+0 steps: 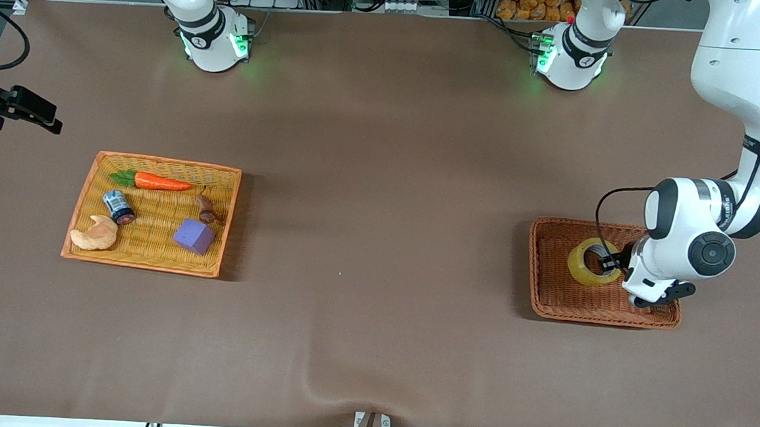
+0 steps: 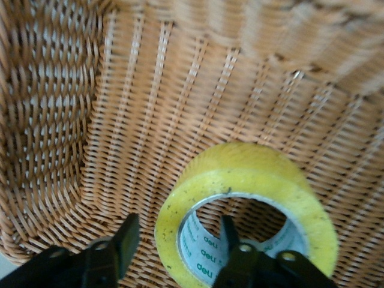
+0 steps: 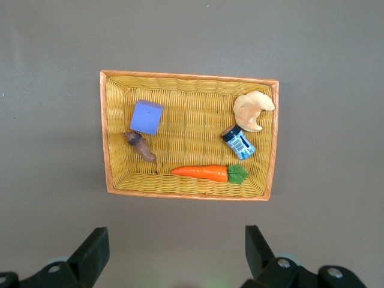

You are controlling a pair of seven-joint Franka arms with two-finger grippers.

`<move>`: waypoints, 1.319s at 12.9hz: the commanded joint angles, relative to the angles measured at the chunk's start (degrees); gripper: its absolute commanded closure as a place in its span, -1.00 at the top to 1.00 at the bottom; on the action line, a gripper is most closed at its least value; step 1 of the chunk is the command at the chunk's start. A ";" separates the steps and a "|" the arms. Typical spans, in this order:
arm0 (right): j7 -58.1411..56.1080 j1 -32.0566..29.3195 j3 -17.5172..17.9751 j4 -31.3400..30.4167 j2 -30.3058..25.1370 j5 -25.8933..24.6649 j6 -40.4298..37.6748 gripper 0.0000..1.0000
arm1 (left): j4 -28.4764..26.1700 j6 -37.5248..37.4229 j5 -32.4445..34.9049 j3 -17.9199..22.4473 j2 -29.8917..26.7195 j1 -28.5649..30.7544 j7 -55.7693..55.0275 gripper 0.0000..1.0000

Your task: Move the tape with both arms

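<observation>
Tape (image 1: 592, 262), a translucent yellow roll, lies flat in the brown wicker basket (image 1: 549, 303) at the right of the front frame. The left gripper (image 2: 179, 240) straddles its rim: one finger (image 2: 230, 235) sits inside the grey-white core, the other finger (image 2: 127, 237) outside the yellow wall, and the jaws look parted, no longer pressing on the roll.

My guess is the risk lies in withdrawing: the roll could catch on the inner finger and tip, or the outer finger could snag the weave.

Green print inside the core seems to read "nea", repeated; I cannot be sure.

At the left of the front frame lies the yellow basket (image 1: 82, 200) holding a carrot (image 1: 161, 182), a small blue-labelled can (image 1: 118, 206) whose writing is too small to read, a croissant (image 1: 95, 234) and a purple block (image 1: 194, 236). The right gripper (image 3: 174, 249) waits high over the desk (image 1: 378, 240), jaws wide and empty.
</observation>
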 commanded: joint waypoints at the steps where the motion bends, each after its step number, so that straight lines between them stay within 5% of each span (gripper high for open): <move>1: -0.54 -0.67 0.58 1.44 0.77 -0.49 -0.33 1.00 | 0.57 -0.50 1.56 -0.73 -3.99 0.01 -0.60 1.00; 8: -0.63 -0.67 0.58 1.44 0.68 -0.57 -0.33 1.00 | 0.50 -4.53 -0.28 -3.45 -17.07 0.28 2.29 1.00; 17: -0.63 -0.67 0.58 1.44 0.77 -0.49 -0.24 1.00 | 0.76 -20.01 -6.09 -3.54 -31.05 0.19 28.32 1.00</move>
